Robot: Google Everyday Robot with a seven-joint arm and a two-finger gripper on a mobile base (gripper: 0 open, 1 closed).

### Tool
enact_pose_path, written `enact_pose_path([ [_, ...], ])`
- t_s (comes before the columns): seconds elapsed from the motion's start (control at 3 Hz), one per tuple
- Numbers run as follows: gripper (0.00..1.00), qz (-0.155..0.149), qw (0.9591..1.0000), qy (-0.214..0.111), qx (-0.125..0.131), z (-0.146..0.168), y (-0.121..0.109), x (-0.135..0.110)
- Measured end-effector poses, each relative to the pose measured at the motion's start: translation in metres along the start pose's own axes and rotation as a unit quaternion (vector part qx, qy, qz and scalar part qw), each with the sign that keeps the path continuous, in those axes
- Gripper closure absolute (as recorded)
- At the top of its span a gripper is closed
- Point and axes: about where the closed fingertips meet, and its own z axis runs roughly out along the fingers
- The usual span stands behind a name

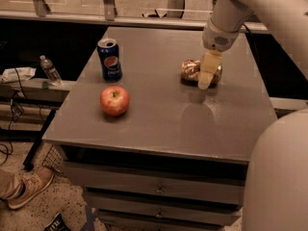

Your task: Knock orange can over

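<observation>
The orange can [191, 71] lies on its side at the far right of the grey table [159, 114], its golden-orange body partly hidden behind my gripper. My gripper [206, 80] hangs straight down in front of the can, its pale fingers touching or just in front of the can's middle, tips close to the tabletop. The white arm reaches in from the upper right.
A blue Pepsi can [109, 58] stands upright at the far left of the table. A red apple [114, 100] sits in front of it. A water bottle [49, 70] stands on a low shelf to the left. A person's shoe [26, 189] is on the floor at lower left.
</observation>
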Motion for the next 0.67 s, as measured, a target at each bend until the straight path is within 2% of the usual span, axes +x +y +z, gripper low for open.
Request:
enact_pose_path([
  [0.33,0.00,0.015,0.9989,0.021,0.040,-0.042,-0.011,0.029],
  [0.67,0.00,0.043,0.9966,0.031,0.063,-0.068,-0.018,0.066],
])
